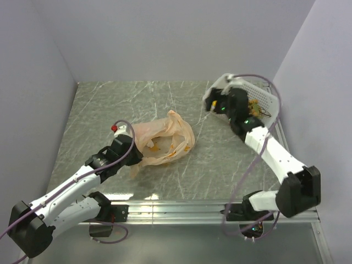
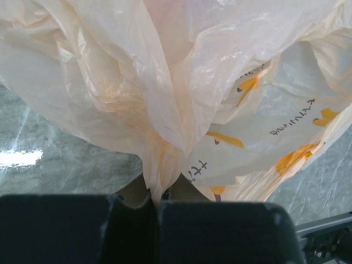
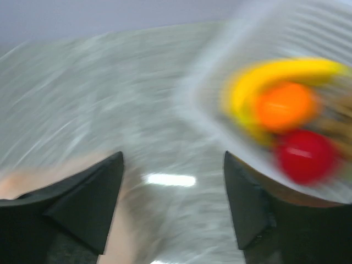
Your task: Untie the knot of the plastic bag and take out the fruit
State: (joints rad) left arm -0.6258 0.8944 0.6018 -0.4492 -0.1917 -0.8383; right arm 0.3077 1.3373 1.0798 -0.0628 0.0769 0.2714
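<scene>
The plastic bag (image 1: 165, 140) lies slack near the middle of the table (image 1: 110, 104). Its long axis runs from the near left, where the left tool (image 1: 135, 165) meets it, toward the far right, and one crumpled peak rises at its far edge. In the left wrist view the left tool (image 2: 157, 203) is closed on a gathered strand of the thin peach plastic, and the bag fans out and away from the black fingers (image 2: 220, 231), its yellow-orange print facing the camera. Whether that pinched strand is the knot I cannot tell. The right tool (image 1: 212, 104) is well apart from the bag, just beside the tilted white basket (image 1: 258, 91) at the far right. Its wrist view is blurred, but the right tool (image 3: 173, 198) is plainly open with nothing between the fingers. The basket holds a banana (image 3: 280, 74) arching lengthwise over an orange (image 3: 283, 104), a red apple (image 3: 305, 154) below them, and grapes (image 1: 254, 106).
</scene>
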